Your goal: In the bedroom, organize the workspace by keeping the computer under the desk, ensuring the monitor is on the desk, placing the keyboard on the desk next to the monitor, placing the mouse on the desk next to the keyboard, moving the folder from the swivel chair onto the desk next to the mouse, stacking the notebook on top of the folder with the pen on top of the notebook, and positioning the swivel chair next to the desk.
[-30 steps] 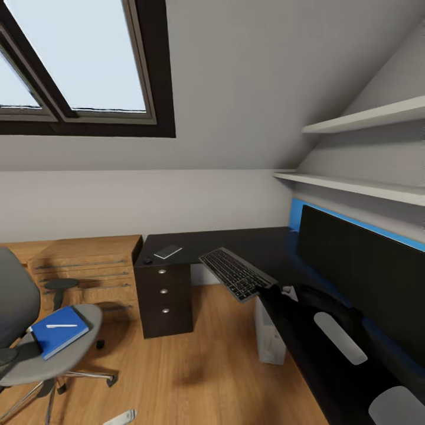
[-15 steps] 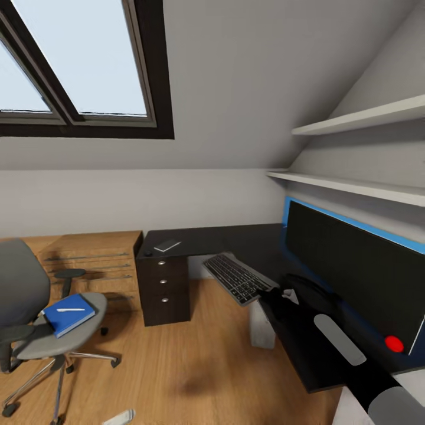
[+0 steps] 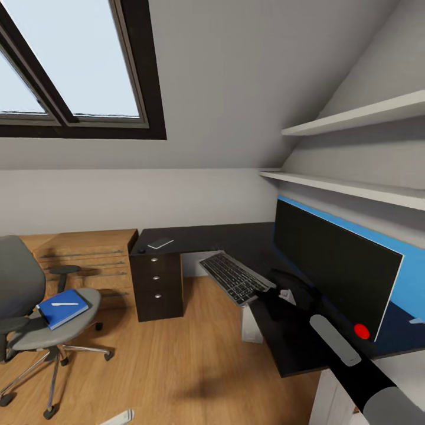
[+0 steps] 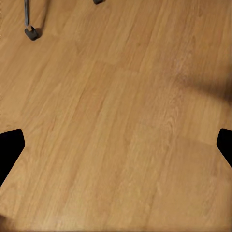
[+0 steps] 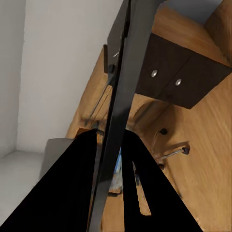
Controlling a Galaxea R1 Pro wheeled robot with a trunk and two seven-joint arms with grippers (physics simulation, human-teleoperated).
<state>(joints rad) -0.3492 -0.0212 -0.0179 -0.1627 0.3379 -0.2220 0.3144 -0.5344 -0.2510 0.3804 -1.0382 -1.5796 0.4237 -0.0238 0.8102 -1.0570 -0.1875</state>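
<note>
At centre right of the head view, our right gripper (image 3: 273, 293) is clamped on the keyboard (image 3: 235, 275), held off the desk (image 3: 200, 239) edge beside the monitor (image 3: 330, 267). Lower left, the folder (image 3: 62, 307) with the pen (image 3: 64, 304) sits on the swivel chair (image 3: 35, 319), so we judge most steps remain. Our left gripper (image 4: 116, 150) hangs spread apart over the floor (image 4: 121, 121).

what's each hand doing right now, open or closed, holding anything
Left hand: open, holding nothing, above the wooden floor.
Right hand: closed on the near end of the keyboard, which sticks out past the desk edge.
</note>
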